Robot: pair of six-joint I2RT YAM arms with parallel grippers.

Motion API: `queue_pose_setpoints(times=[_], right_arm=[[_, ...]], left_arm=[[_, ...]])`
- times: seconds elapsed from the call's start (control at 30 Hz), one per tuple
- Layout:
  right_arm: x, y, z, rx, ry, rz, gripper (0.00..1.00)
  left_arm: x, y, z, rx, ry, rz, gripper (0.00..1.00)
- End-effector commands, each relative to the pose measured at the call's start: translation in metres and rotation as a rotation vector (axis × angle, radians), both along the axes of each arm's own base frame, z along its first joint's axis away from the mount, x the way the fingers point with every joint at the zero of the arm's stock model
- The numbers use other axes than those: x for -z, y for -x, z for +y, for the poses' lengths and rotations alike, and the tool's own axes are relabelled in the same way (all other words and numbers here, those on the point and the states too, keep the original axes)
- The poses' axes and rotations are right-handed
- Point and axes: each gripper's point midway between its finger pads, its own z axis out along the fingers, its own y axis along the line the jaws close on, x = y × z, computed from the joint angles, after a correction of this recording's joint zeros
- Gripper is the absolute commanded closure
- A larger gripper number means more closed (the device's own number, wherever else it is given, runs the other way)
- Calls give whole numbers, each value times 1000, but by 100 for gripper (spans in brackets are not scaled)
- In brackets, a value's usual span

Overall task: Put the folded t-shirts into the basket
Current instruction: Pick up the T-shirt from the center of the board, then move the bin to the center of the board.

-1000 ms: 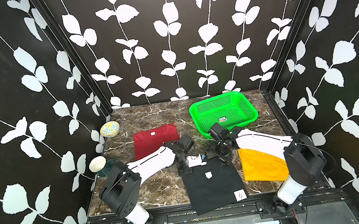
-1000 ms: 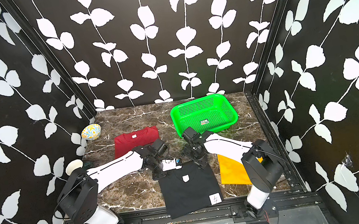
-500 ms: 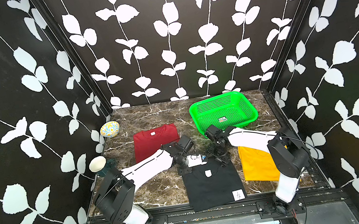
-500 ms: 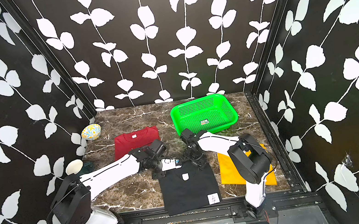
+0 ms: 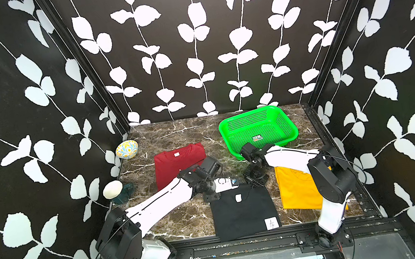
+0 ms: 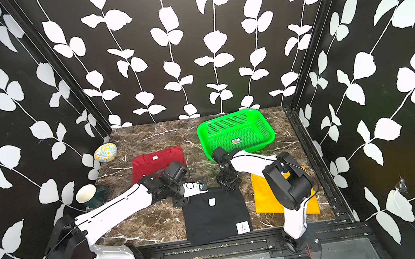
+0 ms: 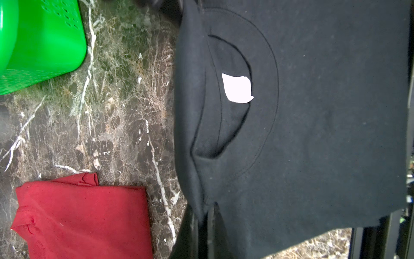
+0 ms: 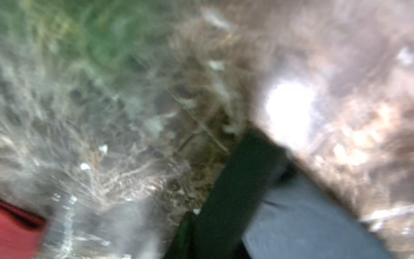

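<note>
The black t-shirt (image 5: 243, 211) (image 6: 215, 218) is at the front middle of the marble table, its far left corner held up. My left gripper (image 5: 212, 197) (image 7: 205, 215) is shut on its far left corner by the collar. My right gripper (image 5: 257, 181) (image 8: 224, 213) sits on the far right corner. Its wrist view is blurred, but black cloth runs between the fingers. The red t-shirt (image 5: 174, 160) (image 7: 85, 219) lies behind the left arm. The yellow t-shirt (image 5: 296, 192) lies partly under the right arm. The green basket (image 5: 293, 132) (image 7: 44, 40) stands at the back right with no shirt in it.
A blue-and-yellow patterned bowl (image 5: 127, 149) sits at the back left corner. A white cup on a dark green object (image 5: 113, 190) stands by the left wall. Black leaf-patterned walls close three sides, and a black rail (image 5: 246, 244) runs along the front edge.
My right gripper's jaws have closed from wide open onto the black t-shirt's far right corner, and the right arm's elbow has shifted slightly. The left gripper has kept its grip.
</note>
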Motion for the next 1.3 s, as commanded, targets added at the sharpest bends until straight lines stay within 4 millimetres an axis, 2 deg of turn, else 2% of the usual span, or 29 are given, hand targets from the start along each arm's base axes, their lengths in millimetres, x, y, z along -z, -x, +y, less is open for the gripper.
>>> queue_pose_setpoints(times=[0.0,0.07,0.27,0.37,0.5,0.57,0.63,0.77,0.87,0.93,1.03,1.17,1.27], right_arm=[[-19,0,-14,29,7,-42,94],[-31,0,-18,35,-1,-71,99],[-81,-5,-41,53,11,-210,99],[-110,-12,-60,39,48,-305,100],[-147,-20,-95,60,100,-400,100],[-162,-27,-111,94,106,-432,100],[-178,-33,-119,118,85,-467,100],[-212,-55,-133,167,63,-540,100],[-231,-72,-148,196,87,-581,100],[-240,-86,-165,227,136,-609,100],[-247,-106,-183,265,166,-643,100],[-253,-133,-182,265,116,-679,100],[-252,-150,-177,265,97,-678,100]], left_arm=[[-9,5,1,62,5,-25,100],[-17,3,-1,61,17,-26,100],[-53,4,-19,48,87,23,100],[-72,-1,-33,43,132,38,100],[-108,-5,-62,28,214,84,100],[-125,-13,-75,7,243,77,100],[-140,-23,-85,-4,270,54,100],[-157,-48,-103,-13,295,-16,100],[-164,-70,-120,-40,310,-52,100],[-165,-86,-130,-69,312,-72,100],[-157,-114,-143,-116,290,-120,100],[-151,-145,-152,-169,260,-180,100],[-153,-170,-151,-232,251,-212,100]])
